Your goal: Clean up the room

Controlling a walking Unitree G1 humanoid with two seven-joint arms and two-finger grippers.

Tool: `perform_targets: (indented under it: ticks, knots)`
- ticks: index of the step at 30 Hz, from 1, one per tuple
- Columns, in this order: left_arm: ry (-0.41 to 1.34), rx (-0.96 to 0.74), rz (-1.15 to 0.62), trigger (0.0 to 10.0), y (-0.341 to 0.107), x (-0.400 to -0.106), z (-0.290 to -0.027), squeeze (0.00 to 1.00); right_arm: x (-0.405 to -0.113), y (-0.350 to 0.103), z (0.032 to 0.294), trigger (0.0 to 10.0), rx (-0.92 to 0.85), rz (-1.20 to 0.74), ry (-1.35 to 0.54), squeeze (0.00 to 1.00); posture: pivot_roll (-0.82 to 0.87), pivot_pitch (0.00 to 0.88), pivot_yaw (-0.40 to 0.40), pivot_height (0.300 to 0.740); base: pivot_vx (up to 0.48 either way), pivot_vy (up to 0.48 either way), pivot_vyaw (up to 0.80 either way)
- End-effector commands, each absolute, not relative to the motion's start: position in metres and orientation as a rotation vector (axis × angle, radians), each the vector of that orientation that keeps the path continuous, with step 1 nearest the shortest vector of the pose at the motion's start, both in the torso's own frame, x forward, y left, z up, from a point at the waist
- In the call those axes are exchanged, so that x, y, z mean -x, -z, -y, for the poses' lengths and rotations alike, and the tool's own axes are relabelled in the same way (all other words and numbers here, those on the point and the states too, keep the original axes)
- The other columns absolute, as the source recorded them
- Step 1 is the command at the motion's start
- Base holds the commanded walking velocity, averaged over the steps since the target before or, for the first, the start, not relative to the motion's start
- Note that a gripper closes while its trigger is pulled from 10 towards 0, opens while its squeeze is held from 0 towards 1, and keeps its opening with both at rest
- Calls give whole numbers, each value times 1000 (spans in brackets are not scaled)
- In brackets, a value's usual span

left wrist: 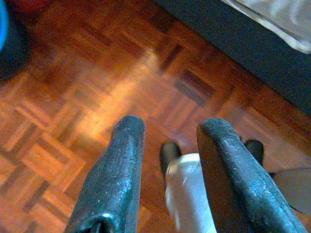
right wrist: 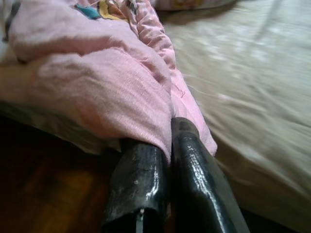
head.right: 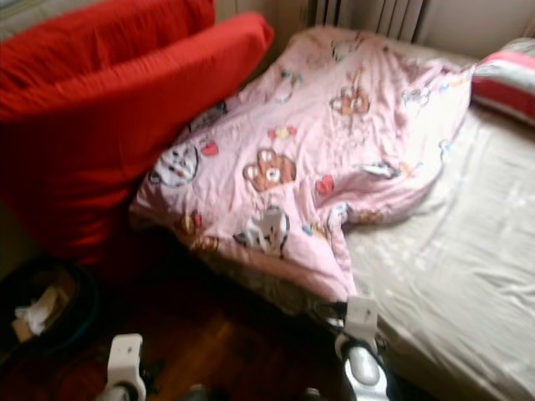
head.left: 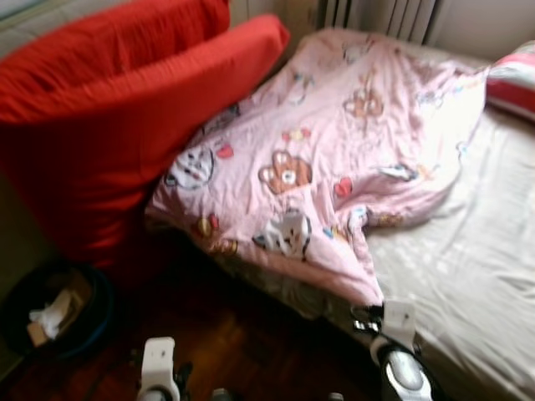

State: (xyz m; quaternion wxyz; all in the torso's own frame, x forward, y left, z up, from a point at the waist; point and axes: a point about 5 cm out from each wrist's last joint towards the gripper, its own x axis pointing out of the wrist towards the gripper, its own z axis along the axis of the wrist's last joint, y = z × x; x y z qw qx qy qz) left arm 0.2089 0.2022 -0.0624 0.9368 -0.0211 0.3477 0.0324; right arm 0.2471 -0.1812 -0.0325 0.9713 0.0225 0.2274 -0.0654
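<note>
1. Right gripper [right wrist: 167,145] is pinched closed on the lower corner of the pink quilt [head.left: 326,159], its two black fingers [right wrist: 141,179] pressed together with the fabric folded over them at the bed's edge.
2. From that corner the pink quilt, printed with bears and cats, spreads up and across the bed toward the headboard end, rumpled and lying askew.
3. Beside it the beige sheet [head.left: 468,259] lies bare on the robot's right half of the mattress.
4. A red-and-white striped pillow [head.left: 512,79] sits at the far right corner of the bed.
5. Two large red cushions [head.left: 109,109] lean against the left side of the bed, touching the quilt.
6. Left gripper [left wrist: 167,145] hangs low with its fingers parted and nothing between them, above the parquet floor [left wrist: 73,97].
7. A dark bin [head.left: 54,309] holding crumpled paper stands on the floor below the cushions.
</note>
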Motion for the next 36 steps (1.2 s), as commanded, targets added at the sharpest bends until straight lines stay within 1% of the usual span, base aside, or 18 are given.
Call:
perform_targets:
  ticks: [1, 6, 9, 11, 13, 19, 24, 26, 29, 34, 36]
  knots:
    - [-71, 26, -770, 10000, 70, -194, -207, 0, -240, 39, 171, 10000, -67, -487, 88, 0, -48, 142, 12, 740, -296, 0, 0]
    - [-70, 25, -775, 10000, 71, -192, -208, 0, -243, 36, 168, 10000, -53, -466, 59, 0, -48, 141, 12, 740, -293, 0, 0]
    - [-70, 20, -783, 10000, 72, -190, -210, 0, -246, 32, 160, 10000, -15, -430, -35, 0, -49, 140, 12, 740, -265, 0, 0]
    - [-70, 17, -785, 10000, 72, -189, -210, 0, -247, 31, 157, 10000, -10, -425, -66, 0, -49, 140, 12, 740, 0, 0, 0]
    - [-69, 13, -789, 10000, 73, -189, -211, 0, -248, 30, 150, 10000, 8, -424, -167, 0, -53, 138, 12, 740, 0, 0, 0]
    - [-64, 11, -793, 10000, 73, -189, -211, 0, -247, 31, 146, 10000, 38, -440, -254, 0, -53, 138, 11, 740, 0, 0, 0]
    - [-56, 8, -799, 10000, 74, -188, -209, 0, -239, 39, 147, 10000, 89, -497, -323, 0, -55, 140, 11, 740, 0, 0, 0]
    - [-56, 7, -799, 10000, 74, -188, -208, 0, -238, 39, 147, 10000, 92, -504, -328, 0, -55, 140, 10, 740, 0, 0, 0]
    - [-51, 4, -803, 10000, 74, -188, -208, 0, -230, 48, 151, 10000, 121, -573, -333, 0, -55, 141, 10, 740, 0, 0, 0]
    - [-44, -1, -806, 10000, 74, -188, -208, 0, -217, 61, 165, 10000, 204, -703, -267, 0, -55, 142, 10, 740, 0, 0, 0]
    - [-42, -4, -807, 10000, 74, -188, -208, 0, -213, 64, 169, 10000, 193, -735, -233, 0, -53, 143, 10, 740, 0, 0, 0]
